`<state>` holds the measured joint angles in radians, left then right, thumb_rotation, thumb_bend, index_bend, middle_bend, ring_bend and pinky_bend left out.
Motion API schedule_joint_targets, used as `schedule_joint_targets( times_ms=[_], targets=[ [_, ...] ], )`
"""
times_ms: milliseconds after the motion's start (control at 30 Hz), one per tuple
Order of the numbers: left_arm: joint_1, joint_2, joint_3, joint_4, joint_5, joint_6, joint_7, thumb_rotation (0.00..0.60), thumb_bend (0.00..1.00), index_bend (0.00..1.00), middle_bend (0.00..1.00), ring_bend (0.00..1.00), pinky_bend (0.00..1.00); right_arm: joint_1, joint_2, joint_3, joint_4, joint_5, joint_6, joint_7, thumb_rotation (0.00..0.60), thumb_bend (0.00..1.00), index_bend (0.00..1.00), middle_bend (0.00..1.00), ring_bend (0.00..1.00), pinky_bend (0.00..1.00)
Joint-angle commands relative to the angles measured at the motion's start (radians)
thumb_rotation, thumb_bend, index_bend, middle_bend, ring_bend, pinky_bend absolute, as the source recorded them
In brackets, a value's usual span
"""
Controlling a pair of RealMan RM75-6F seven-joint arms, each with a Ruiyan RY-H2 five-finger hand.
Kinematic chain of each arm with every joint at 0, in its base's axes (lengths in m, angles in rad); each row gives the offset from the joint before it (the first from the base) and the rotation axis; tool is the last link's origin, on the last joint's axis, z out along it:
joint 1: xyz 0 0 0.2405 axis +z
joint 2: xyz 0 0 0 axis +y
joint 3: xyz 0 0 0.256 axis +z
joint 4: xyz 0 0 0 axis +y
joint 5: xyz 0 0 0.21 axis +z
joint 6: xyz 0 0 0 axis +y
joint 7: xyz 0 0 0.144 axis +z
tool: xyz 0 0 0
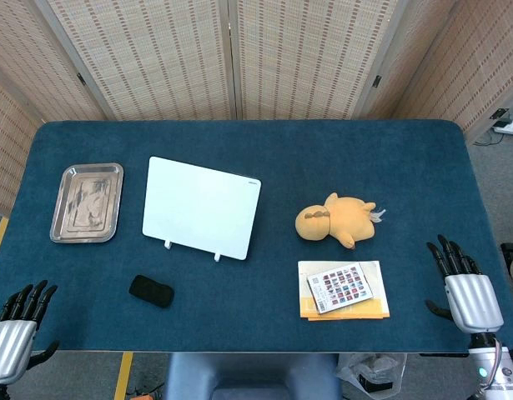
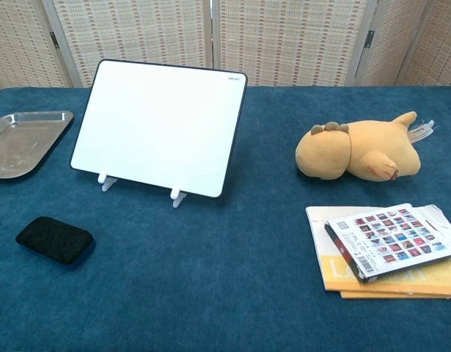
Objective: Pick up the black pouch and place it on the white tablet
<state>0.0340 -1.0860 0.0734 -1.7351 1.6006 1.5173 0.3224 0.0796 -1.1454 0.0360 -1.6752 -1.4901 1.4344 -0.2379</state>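
The black pouch (image 1: 151, 291) (image 2: 55, 240) lies flat on the blue table near the front left. Behind it the white tablet (image 1: 202, 207) (image 2: 160, 127) leans back on two small white feet. My left hand (image 1: 14, 330) hovers at the front left corner, fingers spread, holding nothing, well left of the pouch. At the front right edge my right hand (image 1: 466, 288) is also spread and empty. Neither hand shows in the chest view.
A metal tray (image 1: 87, 202) (image 2: 20, 144) sits at the left, beside the tablet. A yellow plush toy (image 1: 338, 221) (image 2: 357, 152) lies right of centre. In front of it a small card-covered box (image 1: 343, 287) (image 2: 391, 242) rests on yellow booklets (image 1: 344, 307) (image 2: 342, 279).
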Motion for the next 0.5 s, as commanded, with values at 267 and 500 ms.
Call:
schedule_joint_targets(
  times_ms=[267, 500],
  targets=[
    [-0.004, -0.004, 0.004, 0.002, 0.01, -0.006, 0.007, 0.6, 0.23, 0.01, 0.08, 0.01, 0.15, -0.004, 0.001, -0.002, 0.001, -0.01, 0.014, 0.01, 0.6, 0.15, 0.0, 0.0, 0.05, 0.2],
    [-0.017, -0.031, -0.005, 0.036, 0.061, 0.018, -0.044, 0.6, 0.24, 0.04, 0.91, 0.69, 0.75, -0.001, 0.005, -0.003, 0.007, -0.016, 0.009, 0.025, 0.6, 0.15, 0.0, 0.0, 0.05, 0.2]
  ],
)
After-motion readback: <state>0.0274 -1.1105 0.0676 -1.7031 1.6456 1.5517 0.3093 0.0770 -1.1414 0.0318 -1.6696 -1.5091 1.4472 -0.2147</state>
